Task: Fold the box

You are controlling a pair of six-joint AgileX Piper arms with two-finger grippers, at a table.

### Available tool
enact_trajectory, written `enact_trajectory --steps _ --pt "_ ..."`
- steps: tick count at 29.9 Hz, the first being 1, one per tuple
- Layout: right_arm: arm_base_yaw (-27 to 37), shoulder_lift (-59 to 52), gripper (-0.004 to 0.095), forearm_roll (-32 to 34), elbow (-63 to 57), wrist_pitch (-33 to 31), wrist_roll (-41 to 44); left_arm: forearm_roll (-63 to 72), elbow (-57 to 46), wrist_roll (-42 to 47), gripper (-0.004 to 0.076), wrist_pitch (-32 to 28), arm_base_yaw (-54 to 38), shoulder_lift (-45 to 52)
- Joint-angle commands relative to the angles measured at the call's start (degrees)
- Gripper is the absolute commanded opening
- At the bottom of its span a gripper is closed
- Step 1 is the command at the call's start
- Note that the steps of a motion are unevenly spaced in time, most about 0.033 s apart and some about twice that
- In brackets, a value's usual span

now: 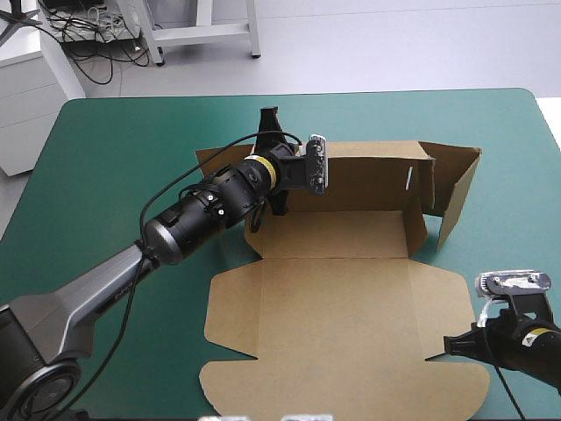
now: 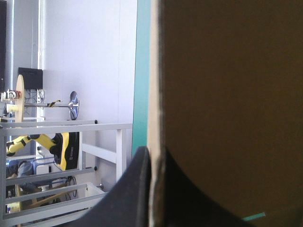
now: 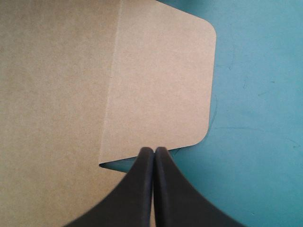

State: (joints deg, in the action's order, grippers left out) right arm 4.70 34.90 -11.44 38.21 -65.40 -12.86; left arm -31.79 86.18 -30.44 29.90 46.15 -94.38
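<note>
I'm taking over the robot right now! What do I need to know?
Left gripper: shut on the flat-cut brown cardboard box, pinching an upright panel at its far-left corner.
Right gripper: shut, tip at the notch beside the lid's rounded side flap.
Box sits on the teal-green table cover.
Done: far walls raised.
Left: probably raise and tuck the rest; lid lies flat.

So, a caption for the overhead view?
Left fingers pinch the box's raised wall; shut right fingers sit at its flat flap.
</note>
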Motion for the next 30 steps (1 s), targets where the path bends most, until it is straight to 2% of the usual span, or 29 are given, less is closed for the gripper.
enact_trajectory --steps 1,9,16,19,23,27,30 --pt "0.47 0.22 -0.002 -0.72 1.39 1.81 -0.3 -7.69 1.96 8.47 -0.001 -4.18 0.86 0.89" --pt "0.47 0.22 -0.002 -1.1 1.39 1.81 0.18 -34.32 1.96 27.19 -0.001 -2.26 7.26 -3.3" --pt "0.47 0.22 -0.0013 -2.58 1.39 1.91 0.18 -43.49 1.72 33.82 -0.001 0.44 9.68 -5.54" --pt "0.47 0.22 0.0061 -2.35 1.39 3.19 1.27 -48.69 0.41 37.66 -0.001 -0.59 9.91 -5.54" --pt "0.47 0.22 0.02 -2.35 1.39 4.39 2.54 -60.01 -4.54 47.77 -0.001 -0.34 9.91 -5.54" --pt "0.47 0.22 0.0259 -2.35 1.39 5.34 2.54 -71.57 -9.48 57.25 -0.001 -0.04 9.91 -5.54" --pt "0.47 0.22 0.0341 -2.09 1.39 5.95 2.54 -71.43 -11.38 58.67 -0.001 0.09 9.91 -5.54"
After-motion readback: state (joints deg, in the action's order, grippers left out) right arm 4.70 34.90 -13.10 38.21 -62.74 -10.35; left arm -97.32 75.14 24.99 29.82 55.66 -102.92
